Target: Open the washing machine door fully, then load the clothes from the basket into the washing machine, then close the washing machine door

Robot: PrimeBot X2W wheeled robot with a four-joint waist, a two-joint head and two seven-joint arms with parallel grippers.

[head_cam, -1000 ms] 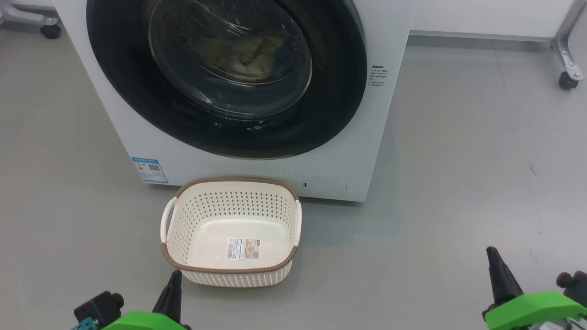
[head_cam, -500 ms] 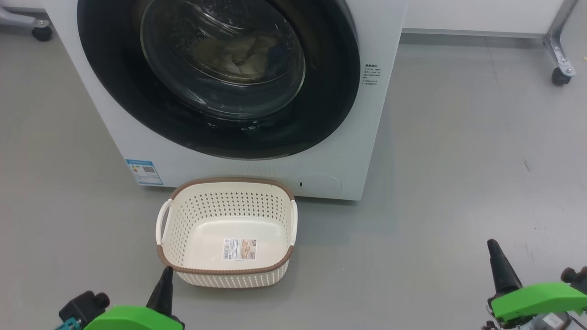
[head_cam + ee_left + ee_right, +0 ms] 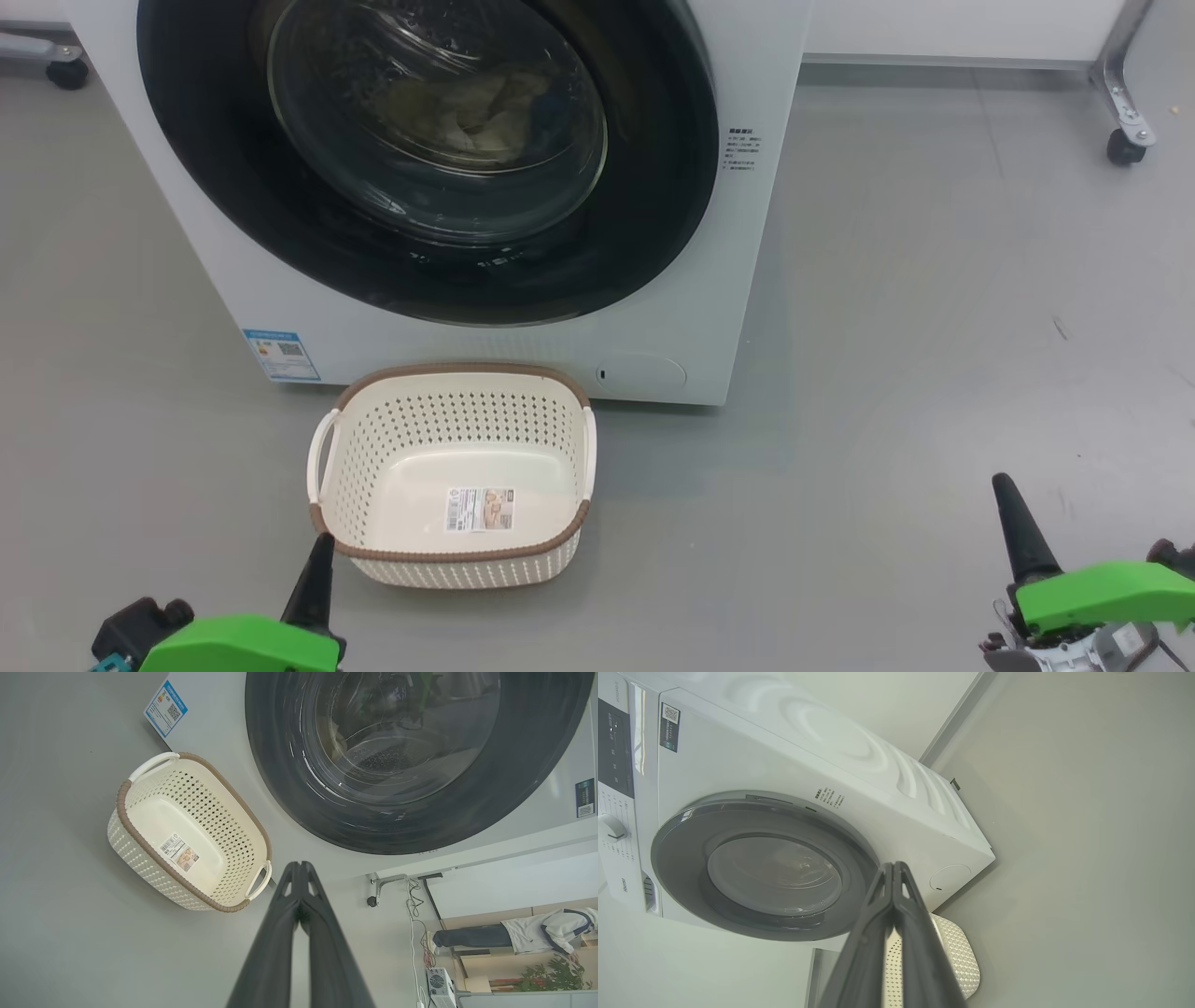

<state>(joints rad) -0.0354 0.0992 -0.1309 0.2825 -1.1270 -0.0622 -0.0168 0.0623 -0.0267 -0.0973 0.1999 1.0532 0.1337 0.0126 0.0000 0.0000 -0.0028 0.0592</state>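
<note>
The big white front-loading washing machine (image 3: 719, 280) is standing on the grey floor (image 3: 887, 420). Its large round door, with a glossy black rim and a bulging glass centre (image 3: 215, 187), is lying flush against the front, so the closing step is looking done. Behind the glass, the soft pale yellow clothes and a bit of blue fabric (image 3: 476, 112) are resting in the drum. That is likely why the small cream perforated plastic basket with the brown woven-look rim (image 3: 448, 371) is holding nothing but a printed sticker (image 3: 478, 510) on its bottom. The basket is sitting just before the machine's lower front edge, under the door, a short reach from the opening.

The left gripper (image 3: 319, 560) is hanging low with its two long dark fingers pressed together on nothing, its tip just beside the basket's near left corner. The right gripper (image 3: 1006, 495), likewise closed and empty, is hovering well apart over bare floor, out beyond the machine's right front corner.

Open floor is stretching to the right of the basket and machine as far as a metal caster leg (image 3: 1120, 121) at the far right. The left gripper is working with the least room, since the basket rim is crowding its tip. Any move there is calling for backing off, not sweeping rightward.
</note>
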